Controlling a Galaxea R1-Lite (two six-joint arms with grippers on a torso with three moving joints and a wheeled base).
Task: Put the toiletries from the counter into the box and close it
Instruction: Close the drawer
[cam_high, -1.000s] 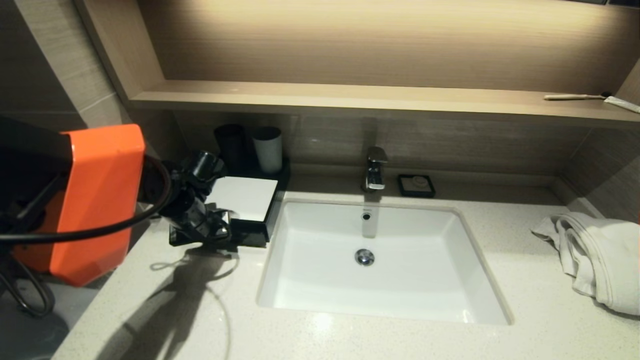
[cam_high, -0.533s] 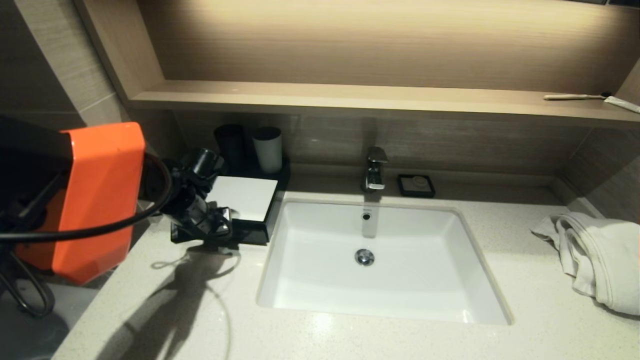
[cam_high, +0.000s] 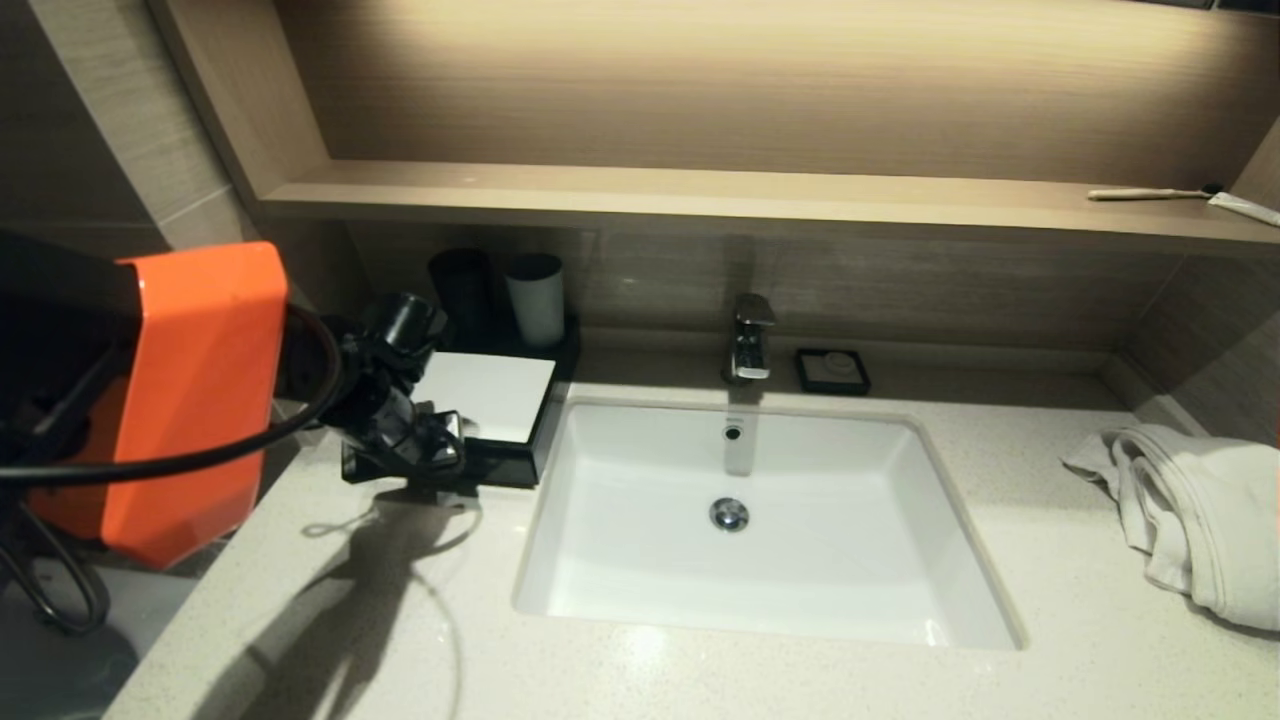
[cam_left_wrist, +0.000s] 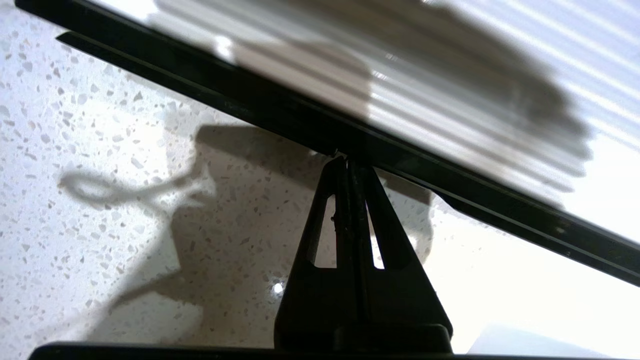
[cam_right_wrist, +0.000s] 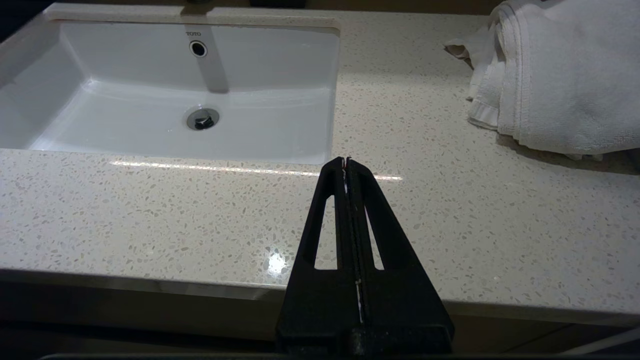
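My left gripper (cam_left_wrist: 348, 162) has crept slightly up along the box (cam_high: 490, 400) left of the sink (cam_high: 600, 590) (fingers pressed together, tips at its black edge), while my right gripper (cam_right_wrist: 346, 162), clenched empty, hangs before the counter (cam_right_wrist: 150, 215).

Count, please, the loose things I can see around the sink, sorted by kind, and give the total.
Cups: 2, a black cup and a grey cup
Boxes: 1, the box, with the shut left gripper at its edge
Towels: 1, the towel
Soap dishes: 1, the soap dish
Toothbrushes: 1, the toothbrush on the shelf
Toothpaste tubes: 1, the white tube beside the toothbrush
Total: 7
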